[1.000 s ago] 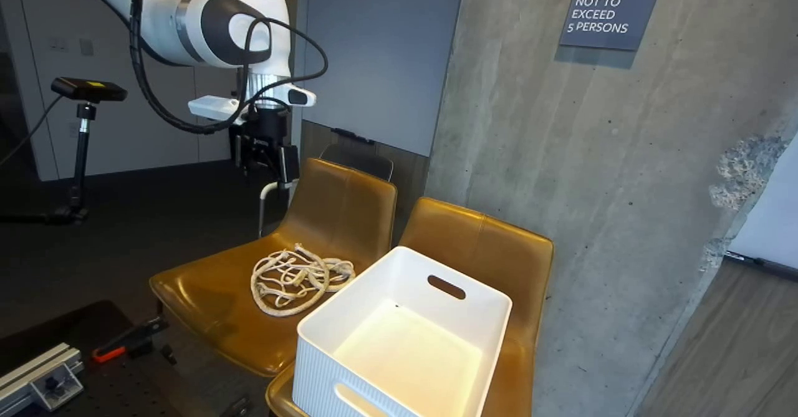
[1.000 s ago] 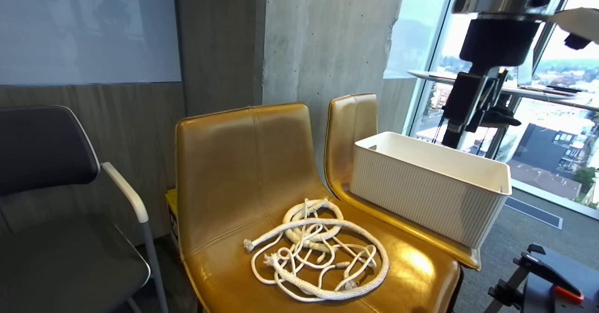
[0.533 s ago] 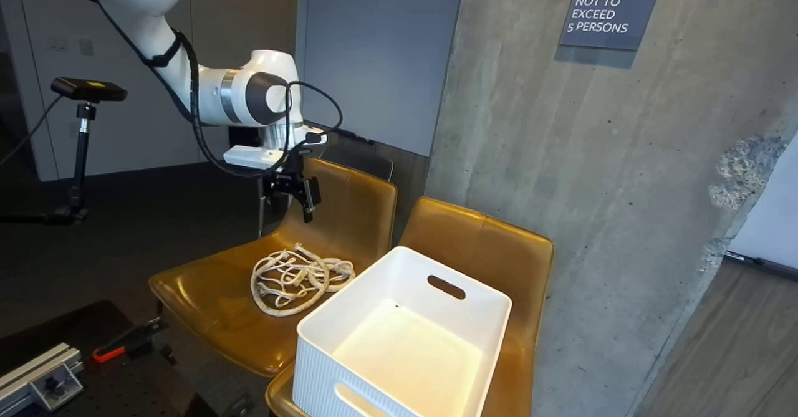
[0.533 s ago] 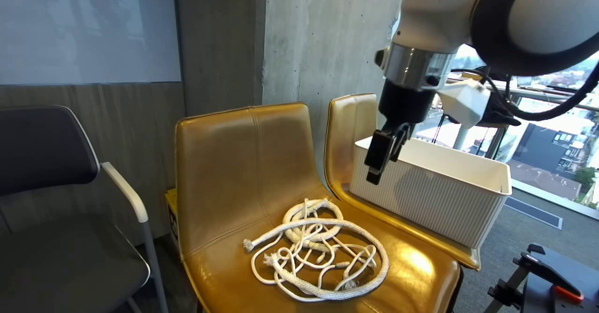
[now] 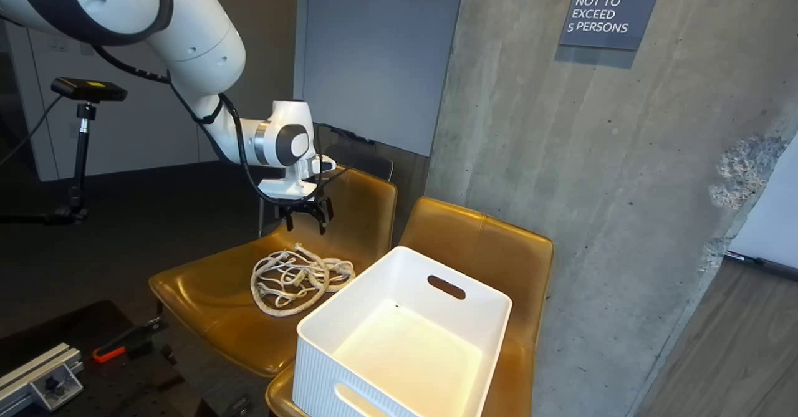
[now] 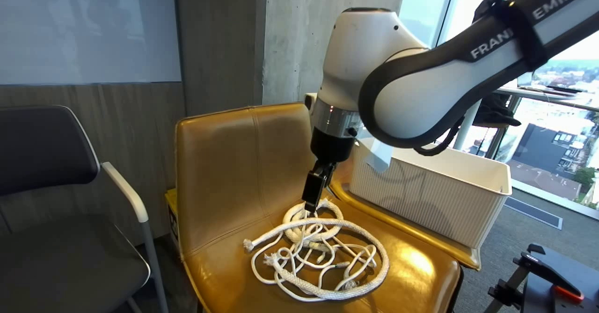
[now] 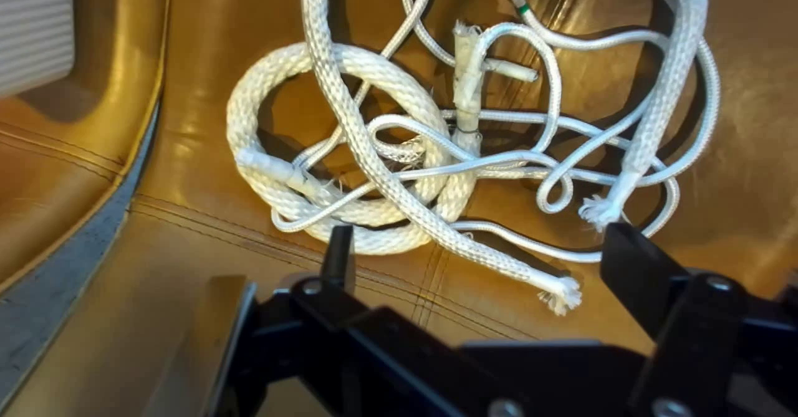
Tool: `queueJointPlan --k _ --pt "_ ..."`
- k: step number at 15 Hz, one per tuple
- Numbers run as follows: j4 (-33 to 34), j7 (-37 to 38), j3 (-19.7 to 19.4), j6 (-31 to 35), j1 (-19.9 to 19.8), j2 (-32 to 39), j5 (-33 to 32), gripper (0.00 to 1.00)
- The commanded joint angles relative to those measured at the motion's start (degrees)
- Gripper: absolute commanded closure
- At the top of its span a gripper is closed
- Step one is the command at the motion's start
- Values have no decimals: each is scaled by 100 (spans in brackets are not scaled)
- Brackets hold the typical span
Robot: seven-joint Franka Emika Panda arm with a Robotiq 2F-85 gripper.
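Where items can be counted, they number one gripper [image 7: 479, 236], one heap of white rope [image 7: 374, 167], one ribbed bin [image 6: 430, 205], two golden-brown leather-look chairs [image 6: 234, 172] and one dark armchair [image 6: 42, 149]; the separate lengths within the heap cannot be told. Thick braided rope [image 7: 343, 108] and thinner cord [image 7: 553, 80] lie in crossed loops, with frayed tips [image 7: 563, 295], some taped sections [image 7: 274, 167] and a green band [image 7: 522, 9] on one thin piece. The heap rests on one chair's glossy, stitched seat [image 6: 224, 275]; the gripper hangs just above it, fingers [image 7: 642, 273] spread apart. The bin stands on the second chair [image 5: 480, 236]. Room: a concrete wall [image 5: 530, 124] bears a sign [image 5: 611, 9] reading "Maximum occupancy not to exceed 5 persons"; glazing [image 6: 552, 140] shows in an exterior view.
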Motion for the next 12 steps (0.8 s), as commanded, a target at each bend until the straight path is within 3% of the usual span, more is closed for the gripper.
queueJointPlan --k 1,9,12 --pt "1039 -594 -93 -42 110 922 -66 0" --pt "2403 -1199 -176 -169 194 2400 -43 0" --pt "2553 -1190 -315 -218 311 2739 -100 0"
